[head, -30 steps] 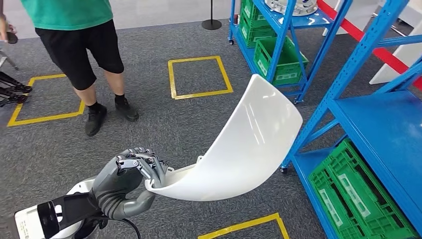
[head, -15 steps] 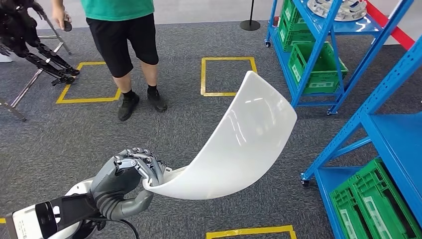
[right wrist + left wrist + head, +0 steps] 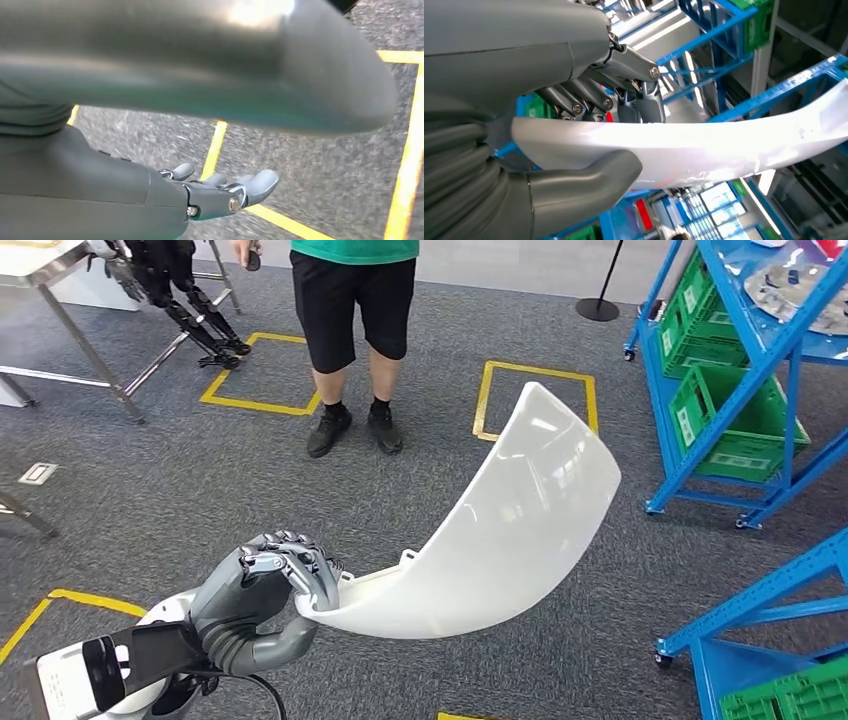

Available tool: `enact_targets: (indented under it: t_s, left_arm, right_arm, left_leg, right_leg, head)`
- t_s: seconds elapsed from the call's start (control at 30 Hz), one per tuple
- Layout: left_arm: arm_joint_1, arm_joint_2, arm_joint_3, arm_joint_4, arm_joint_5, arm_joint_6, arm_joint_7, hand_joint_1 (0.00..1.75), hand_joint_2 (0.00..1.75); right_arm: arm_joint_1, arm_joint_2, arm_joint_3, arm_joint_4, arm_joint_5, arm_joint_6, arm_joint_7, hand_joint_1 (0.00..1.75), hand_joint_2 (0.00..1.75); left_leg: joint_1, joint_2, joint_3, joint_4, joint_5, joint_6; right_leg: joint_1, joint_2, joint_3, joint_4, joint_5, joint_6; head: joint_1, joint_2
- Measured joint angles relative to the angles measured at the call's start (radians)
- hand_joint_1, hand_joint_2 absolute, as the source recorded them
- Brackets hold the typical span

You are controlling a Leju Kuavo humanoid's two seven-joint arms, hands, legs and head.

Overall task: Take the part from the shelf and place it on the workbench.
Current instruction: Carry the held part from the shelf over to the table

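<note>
Grey carpet lies far below; my left hand pinches just one end of the part, right hand spread empty; that long overhang could lever it loose near the person.

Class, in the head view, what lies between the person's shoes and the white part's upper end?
Grey carpet crossed by a yellow tape line separates the shoes from the white part.

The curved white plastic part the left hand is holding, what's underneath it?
Under the curved white plastic part lies grey carpet with a yellow taped square partly hidden behind its top edge. The left hand grips its lower end. The floor directly beneath is covered.
</note>
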Motion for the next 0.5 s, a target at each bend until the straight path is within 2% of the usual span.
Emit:
enact_targets:
  t_s: [0.07,0.1,0.13,0.2,0.23,0.27,0.3,0.33,0.37,0.4,0.43,0.47,0.5]
  left_arm:
    - [-0.003,0.000,0.000,0.000,0.000,0.000,0.001,1.75,1.75]
    - [-0.004,0.000,-0.001,0.000,0.000,0.000,0.001,1.75,1.75]
    - [-0.005,0.000,-0.001,0.000,-0.001,0.000,0.001,1.75,1.75]
    - [-0.006,0.001,-0.003,-0.001,-0.002,0.000,0.001,1.75,1.75]
    - [-0.006,0.001,-0.004,-0.001,-0.002,0.000,0.001,1.75,1.75]
    - [-0.008,0.002,-0.005,-0.001,-0.003,0.000,0.002,1.75,1.75]
    - [-0.011,0.002,-0.006,-0.001,-0.004,0.000,0.002,1.75,1.75]
    - [-0.013,0.003,-0.008,0.000,-0.004,0.000,0.002,1.75,1.75]
    - [-0.016,0.003,-0.009,0.000,-0.005,0.000,0.003,1.75,1.75]
    - [-0.017,0.003,-0.011,0.001,-0.006,0.000,0.003,1.75,1.75]
    - [-0.017,0.003,-0.013,0.003,-0.006,0.000,0.004,1.75,1.75]
    - [-0.018,0.003,-0.015,0.004,-0.006,0.000,0.004,1.75,1.75]
    - [-0.019,0.004,-0.017,0.005,-0.006,0.000,0.004,1.75,1.75]
  right_arm:
    - [-0.001,-0.002,0.000,0.005,0.002,0.000,-0.001,0.00,0.00]
    - [-0.001,-0.003,0.000,0.008,0.003,0.000,-0.001,0.00,0.00]
    - [-0.002,-0.003,0.000,0.010,0.004,0.000,-0.001,0.00,0.00]
    - [-0.005,-0.005,0.000,0.014,0.006,-0.003,-0.001,0.00,0.00]
    - [-0.008,-0.006,0.000,0.018,0.007,-0.008,-0.002,0.00,0.00]
    - [-0.010,-0.009,0.000,0.022,0.008,-0.016,-0.003,0.00,0.00]
    - [-0.011,-0.012,-0.001,0.029,0.009,-0.025,-0.005,0.00,0.00]
    - [-0.011,-0.015,-0.002,0.037,0.012,-0.033,-0.006,0.00,0.00]
    - [-0.010,-0.018,-0.003,0.045,0.014,-0.039,-0.006,0.00,0.00]
    - [-0.010,-0.021,-0.005,0.052,0.015,-0.043,-0.007,0.00,0.00]
    - [-0.010,-0.023,-0.007,0.058,0.016,-0.046,-0.007,0.00,0.00]
    - [-0.012,-0.026,-0.009,0.064,0.017,-0.047,-0.008,0.00,0.00]
    - [-0.013,-0.027,-0.010,0.069,0.017,-0.047,-0.010,0.00,0.00]
  left_leg:
    - [0.001,-0.028,-0.003,0.008,-0.002,-0.009]
    - [0.002,-0.041,-0.007,0.010,-0.001,-0.016]
    - [0.002,-0.053,-0.011,0.010,0.001,-0.024]
    - [0.005,-0.075,-0.019,0.006,0.007,-0.039]
    - [0.005,-0.070,-0.024,0.010,0.005,-0.044]
    - [0.004,-0.048,-0.035,0.029,-0.008,-0.047]
    - [0.003,-0.017,-0.054,0.070,-0.033,-0.050]
    - [0.003,0.019,-0.082,0.131,-0.068,-0.052]
    - [0.003,0.043,-0.114,0.203,-0.104,-0.054]
    - [0.004,0.054,-0.141,0.264,-0.129,-0.055]
    - [0.004,0.059,-0.153,0.296,-0.136,-0.056]
    - [0.005,0.062,-0.145,0.289,-0.125,-0.056]
    - [0.004,0.069,-0.116,0.241,-0.098,-0.055]
  right_leg:
    - [-0.007,0.047,0.058,-0.136,0.062,0.002]
    - [-0.009,0.065,0.076,-0.179,0.075,0.001]
    - [-0.008,0.076,0.083,-0.197,0.077,-0.001]
    - [-0.004,0.055,0.082,-0.200,0.080,-0.013]
    - [-0.004,0.044,0.082,-0.203,0.083,-0.021]
    - [-0.005,0.030,0.082,-0.205,0.086,-0.029]
    - [-0.005,0.015,0.082,-0.208,0.087,-0.036]
    - [-0.003,0.001,0.081,-0.209,0.088,-0.040]
    - [0.000,-0.014,0.080,-0.209,0.087,-0.043]
    - [0.002,-0.030,0.079,-0.209,0.087,-0.044]
    - [0.004,-0.046,0.079,-0.209,0.087,-0.044]
    - [0.004,-0.060,0.078,-0.208,0.087,-0.044]
    - [0.005,-0.074,0.079,-0.208,0.086,-0.043]
  head:
    - [0.002,0.000]
    - [0.003,0.000]
    - [0.003,0.000]
    - [0.002,0.000]
    - [0.001,0.000]
    - [-0.002,0.000]
    - [-0.007,0.000]
    - [-0.012,0.000]
    - [-0.016,0.000]
    - [-0.018,0.000]
    - [-0.019,0.000]
    - [-0.019,0.000]
    - [-0.020,0.000]
